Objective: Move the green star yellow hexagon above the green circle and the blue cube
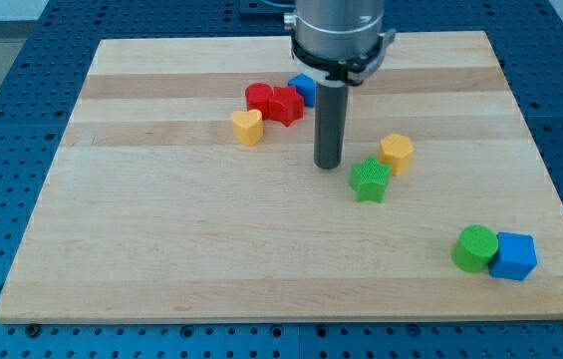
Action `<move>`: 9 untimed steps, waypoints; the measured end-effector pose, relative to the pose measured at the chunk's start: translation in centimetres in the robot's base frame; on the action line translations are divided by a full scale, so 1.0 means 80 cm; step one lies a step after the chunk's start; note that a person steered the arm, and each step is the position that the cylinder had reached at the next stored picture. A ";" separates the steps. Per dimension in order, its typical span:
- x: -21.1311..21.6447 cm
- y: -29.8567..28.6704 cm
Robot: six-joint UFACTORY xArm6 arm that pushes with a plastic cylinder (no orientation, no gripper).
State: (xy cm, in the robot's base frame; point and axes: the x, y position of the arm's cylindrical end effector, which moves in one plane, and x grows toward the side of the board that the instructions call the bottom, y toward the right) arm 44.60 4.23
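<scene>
The green star (370, 180) lies right of the board's middle, with the yellow hexagon (397, 153) touching it at its upper right. The green circle (475, 248) and the blue cube (513, 255) sit side by side, touching, near the view's bottom right. My tip (328, 164) stands on the board just left of the green star, a small gap apart, and left of the yellow hexagon.
A red circle (259, 97) and a red star-like block (284, 105) sit together at upper centre, with a blue block (304, 88) partly hidden behind the rod. A yellow heart (247, 127) lies below them. The wooden board (161, 229) is edged by blue perforated table.
</scene>
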 end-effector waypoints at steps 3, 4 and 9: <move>0.051 0.111; 0.064 0.142; 0.005 0.024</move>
State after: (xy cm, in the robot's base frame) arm 45.01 6.15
